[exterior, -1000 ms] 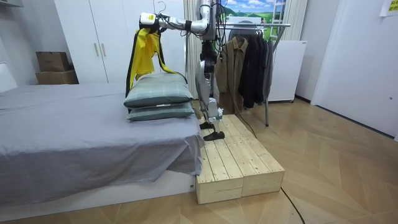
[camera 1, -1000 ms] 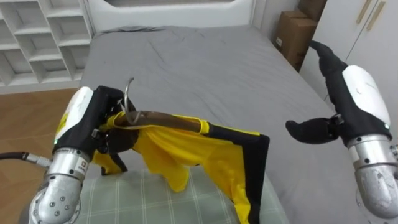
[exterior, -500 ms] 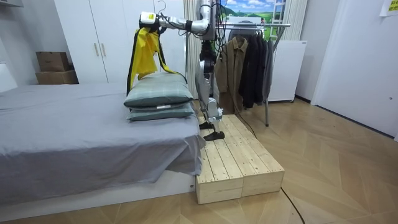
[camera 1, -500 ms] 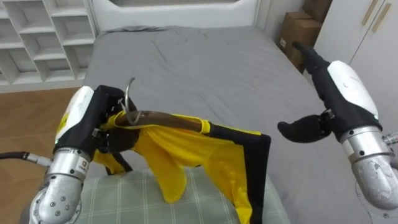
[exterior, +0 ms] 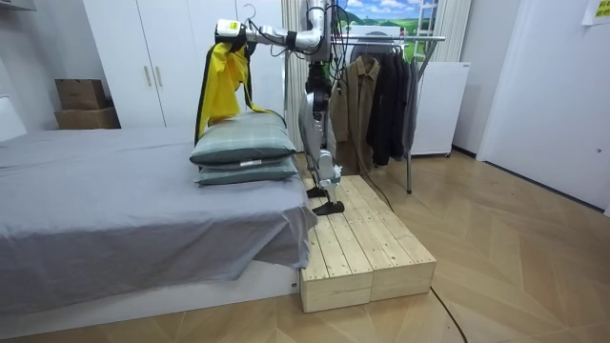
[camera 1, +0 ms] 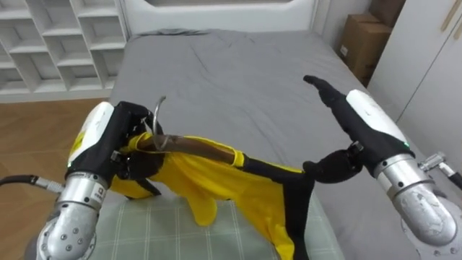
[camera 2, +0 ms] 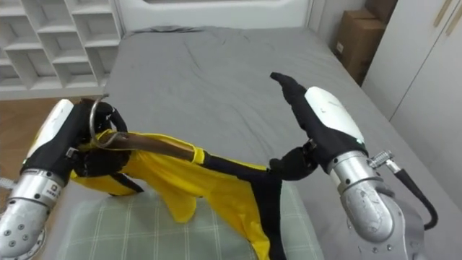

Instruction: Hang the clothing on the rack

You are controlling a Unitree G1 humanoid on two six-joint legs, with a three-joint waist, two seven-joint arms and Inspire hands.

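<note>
Left eye view: the left robot hand (camera 1: pixel 115 141) is clenched round one end of a wooden hanger (camera 1: pixel 191 147), above the left side of the green checked pillow (camera 1: pixel 155 232). A yellow and black garment (camera 1: pixel 216 184) is draped over the hanger and hangs down onto the pillow. The right robot hand (camera 1: pixel 369 121) is released, fingers straight, above the pillow's right side. Its thumb is just beside the garment's black edge, and contact cannot be told. The grey bed (camera 1: pixel 231 68) stretches beyond the pillow.

Right eye view: the hanger's metal hook (camera 2: pixel 94 114) rises beside the clenched fingers, above the pillow's left corner.

Room view: the robot stands on a wooden platform (exterior: pixel 367 250) just to the right of the stacked pillows, arms raised, the garment hanging above the top pillow. A clothes rack (exterior: pixel 396 40) with dark coats (exterior: pixel 381 105) stands behind the platform, well apart from the pillow.
</note>
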